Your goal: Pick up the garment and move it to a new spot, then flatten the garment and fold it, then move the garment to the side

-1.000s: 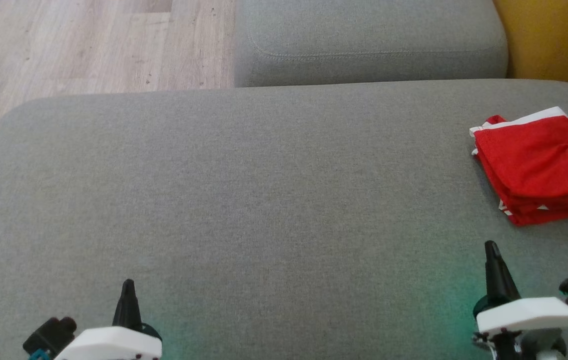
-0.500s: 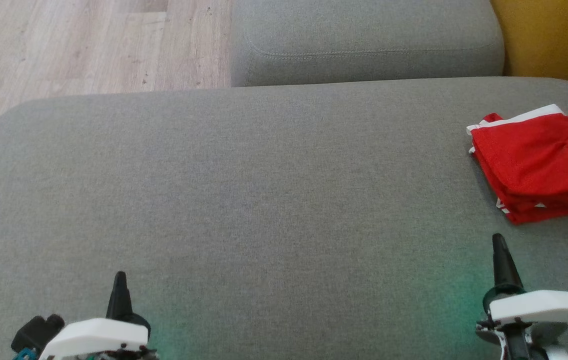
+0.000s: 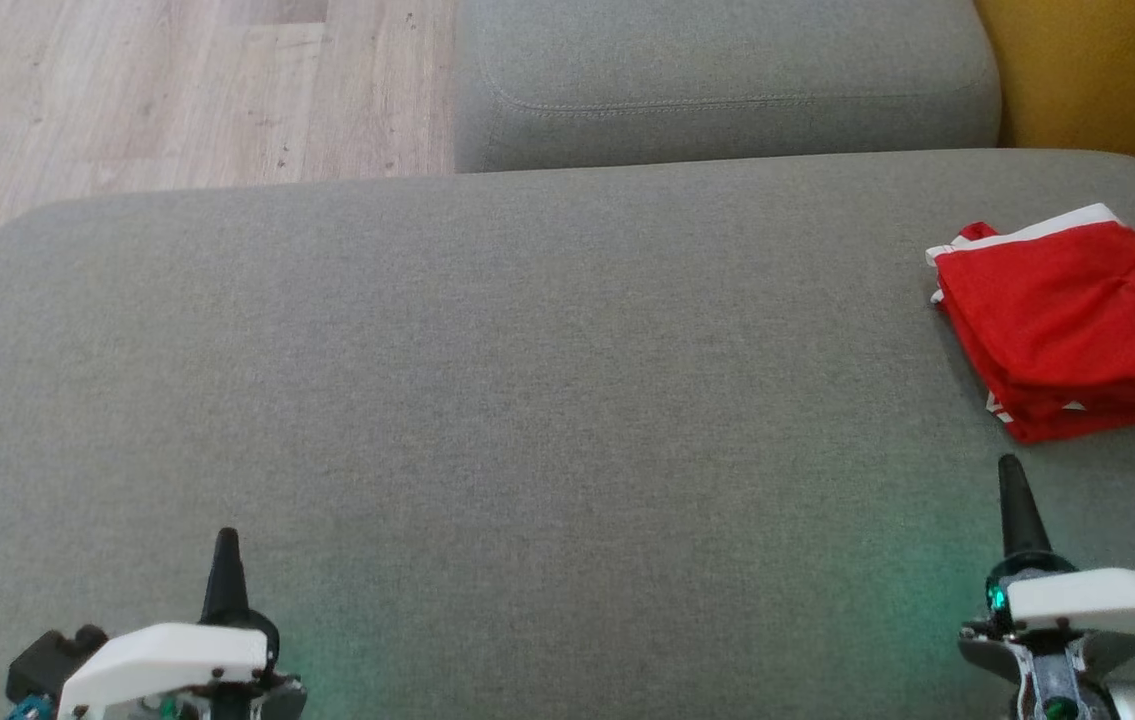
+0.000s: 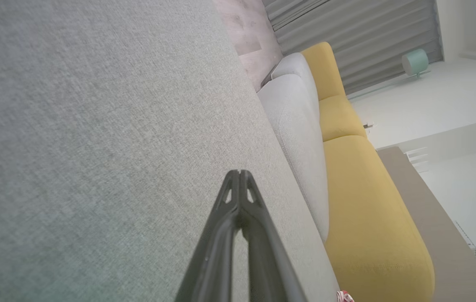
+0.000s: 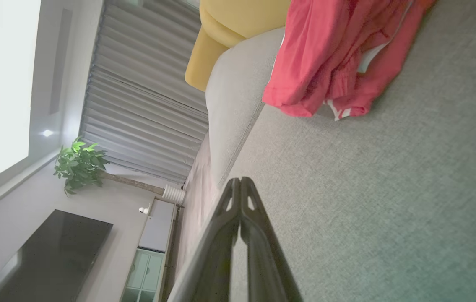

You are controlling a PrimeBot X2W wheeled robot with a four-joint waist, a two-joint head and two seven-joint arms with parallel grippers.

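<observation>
- Our left gripper has its two dark fingers pressed together tip to tip, with nothing between them.
- Our right gripper is closed in the same way, its tips meeting in a point, and it too is empty.
- In the head view the two sit well apart at the bottom edge, one at each lower corner, fingers pointing up the picture.
- Both point along a wide grey cushion; we cannot tell whether the tips touch its fabric.
- The garment, red with white trim, lies folded in a low stack on the right side of that cushion. It is near the right gripper's tip but apart from it, and the view's edge cuts off its far part.
- Beyond the cushion we see a second grey cushion, a yellow seat on the right and a pale wooden floor on the left.
</observation>
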